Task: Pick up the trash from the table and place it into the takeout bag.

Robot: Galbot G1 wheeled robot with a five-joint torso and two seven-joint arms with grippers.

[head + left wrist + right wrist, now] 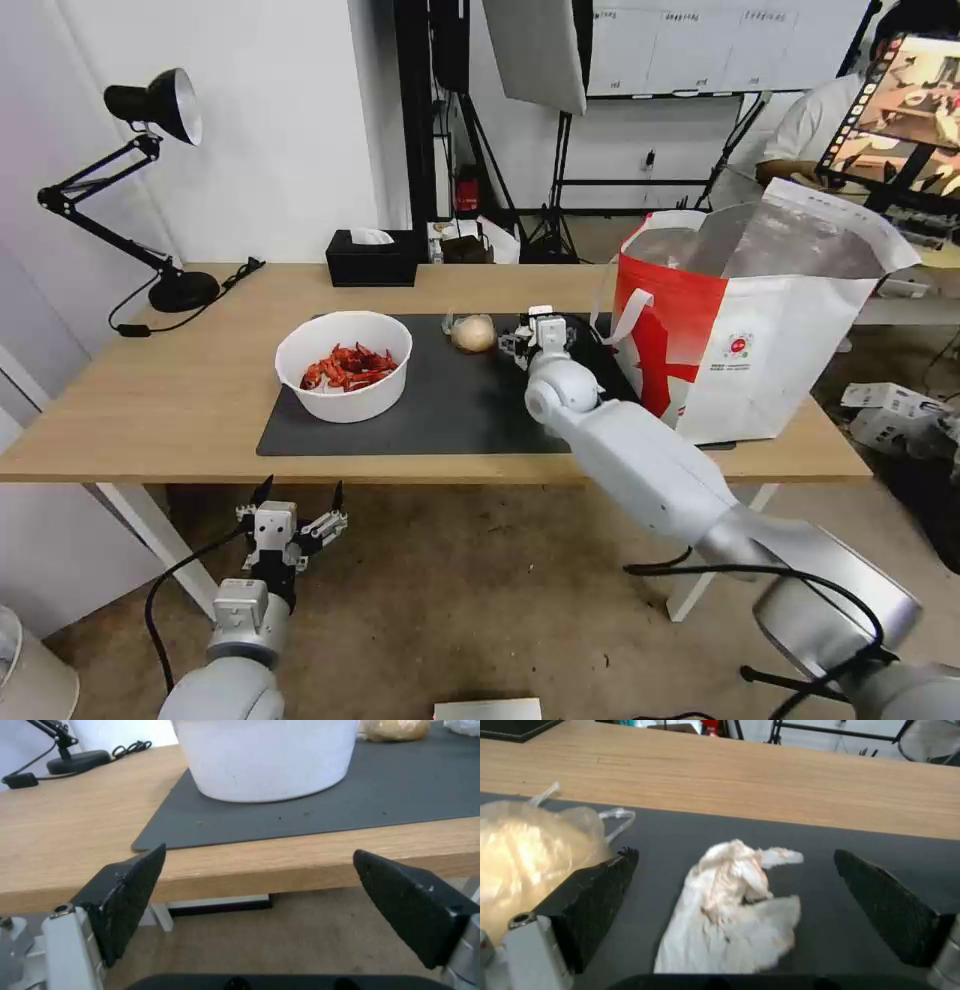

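On the dark grey mat (450, 400) of the table (160, 400) stands a white bowl (344, 365) of red crayfish shells. A beige plastic-wrapped lump (473, 333) lies further back. My right gripper (540, 340) reaches over the mat beside the lump, open, with a crumpled white tissue (735, 911) lying between its fingers (597, 900) on the mat. The wrapped lump (525, 855) touches the outside of one finger. The red-and-white takeout bag (740, 330) stands open at the table's right end. My left gripper (298, 505) hangs open below the table's front edge, facing the bowl (265, 757).
A black tissue box (372, 258) sits at the back of the table and a black desk lamp (150, 180) with its cable at the back left. Tripods and a light stand are behind the table. Boxes lie on the floor at right.
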